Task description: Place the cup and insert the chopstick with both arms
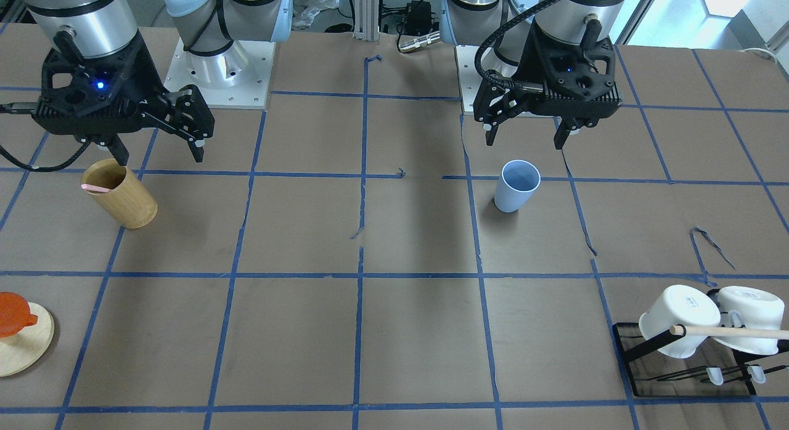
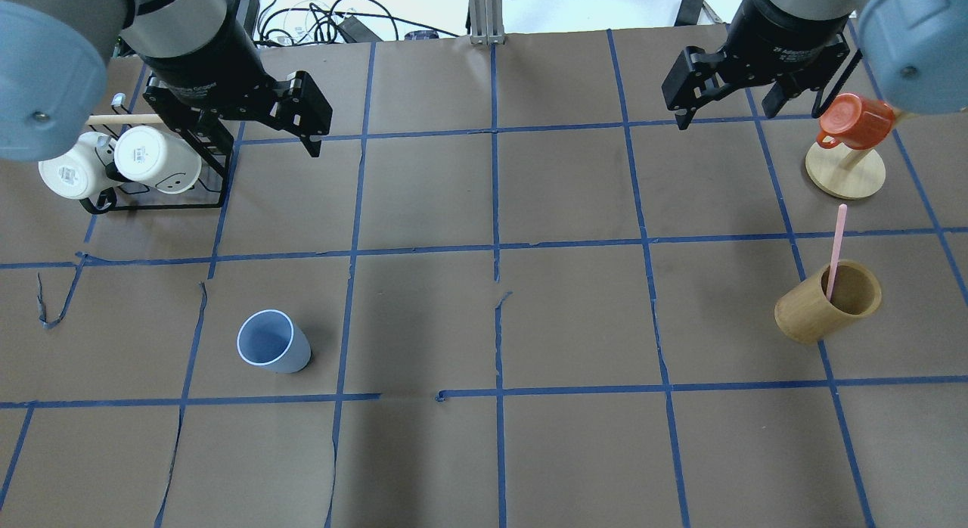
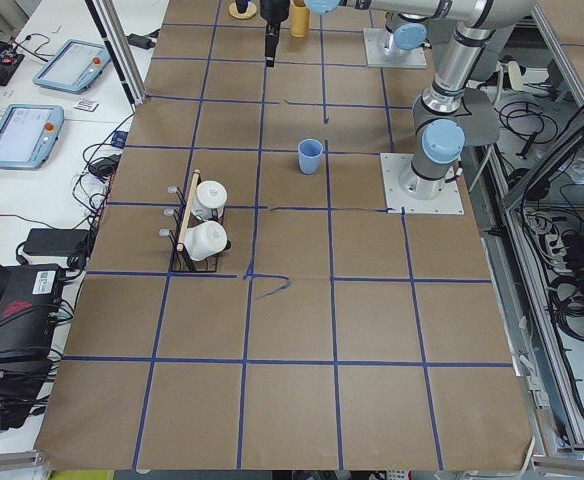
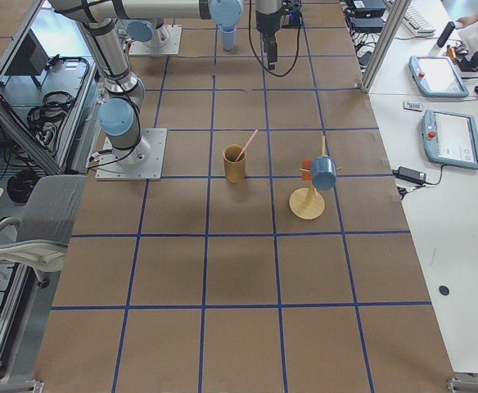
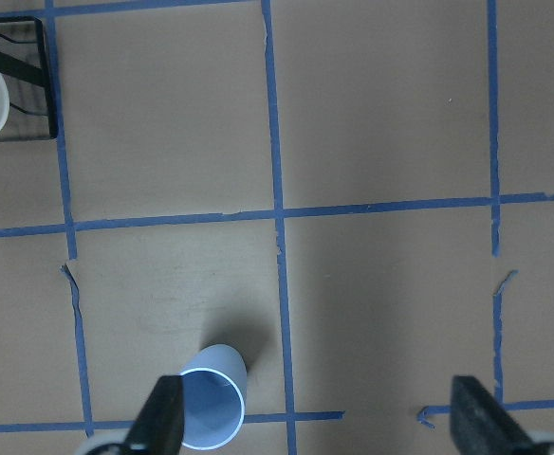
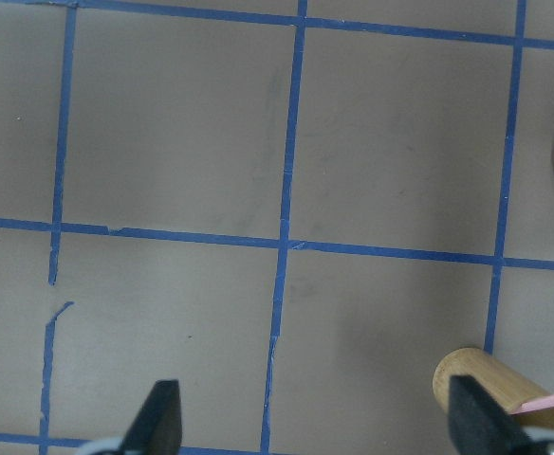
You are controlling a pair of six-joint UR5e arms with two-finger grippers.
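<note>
Jaws gape empty on my left gripper [image 5: 320, 422], the upright pale-blue plastic cup [image 5: 212, 409] nearly under 1 finger; my right gripper [image 6: 315, 422], equally wide, hangs nearest the slim pink chopstick [image 2: 836, 244] leaning in the round bamboo cup [image 2: 820, 312]

Table [image 2: 575, 452], blue cup [image 2: 274, 343], bamboo cup [image 2: 813, 320], rack [image 2: 151, 207]

Bright even overhead light, soft faint shadows (slightly blown-out windows), sharp focus

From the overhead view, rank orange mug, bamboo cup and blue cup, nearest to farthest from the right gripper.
1. Orange mug, close by the right gripper.
2. Bamboo cup, same side, nearer the robot.
3. Blue cup, far left side.
</note>
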